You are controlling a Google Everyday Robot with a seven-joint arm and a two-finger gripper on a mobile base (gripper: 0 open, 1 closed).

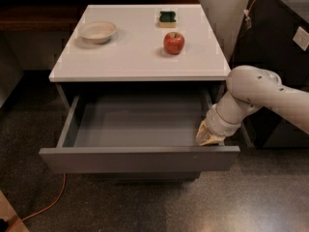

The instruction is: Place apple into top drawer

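The red apple (174, 42) sits on the white cabinet top (135, 57), right of centre. The top drawer (137, 158) is pulled out wide and its grey box interior is bare. My gripper (208, 137) is at the drawer's right front corner, just behind the drawer front, well below and in front of the apple. The white arm (256, 91) comes in from the right.
A beige bowl (97, 31) stands at the cabinet top's left. A green-and-yellow sponge (168, 18) lies at the back, behind the apple. A dark cabinet (285, 37) stands to the right. An orange cable (43, 209) runs over the floor at lower left.
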